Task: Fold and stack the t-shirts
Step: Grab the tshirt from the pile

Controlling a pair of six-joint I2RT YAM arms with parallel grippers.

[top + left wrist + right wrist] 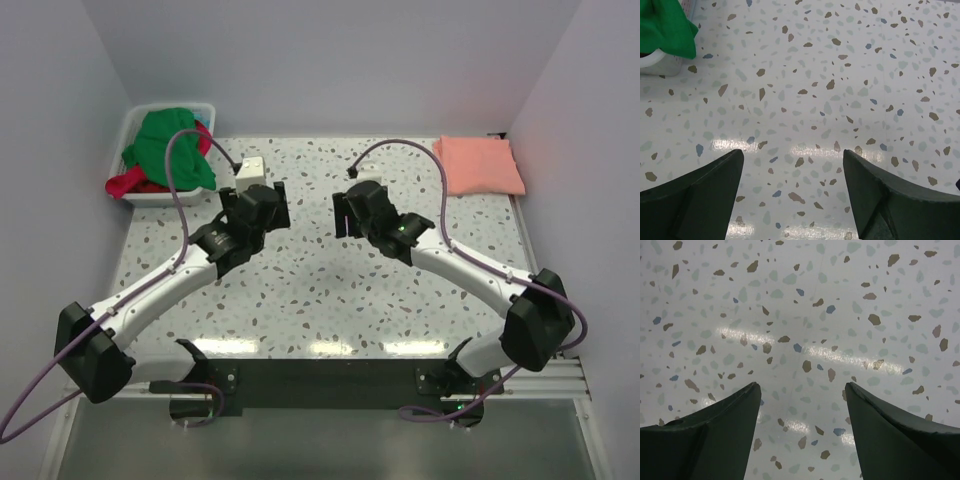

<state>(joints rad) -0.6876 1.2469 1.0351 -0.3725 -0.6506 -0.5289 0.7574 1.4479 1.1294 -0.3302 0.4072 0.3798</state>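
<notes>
**Next shirt lay up and to the left, on the left arm's side**

From above, the arm bases at the bottom edge sat nearest the lens, and both arms reached from them toward the middle of the frame. The left tool and right tool hung over bare tabletop, facing each other, both spread open and holding nothing. The green t-shirt lay heaped and unfolded in the white basket at the upper left. It sat on top of red t-shirts that spilled over the basket's left end. The salmon-pink t-shirt lay folded flat in the upper right corner, its long side running left to right. The heap was up and left of the left tool and well apart from the right one, so the left arm looked better placed to pick it.

In the left wrist view, the dark fingers stood wide apart at the bottom with only speckled tabletop between them. A fold of green cloth hung over the basket wall in the upper left corner.

In the right wrist view, the fingers were a little less wide apart. Only tabletop showed, and no shirt was in view.
</notes>
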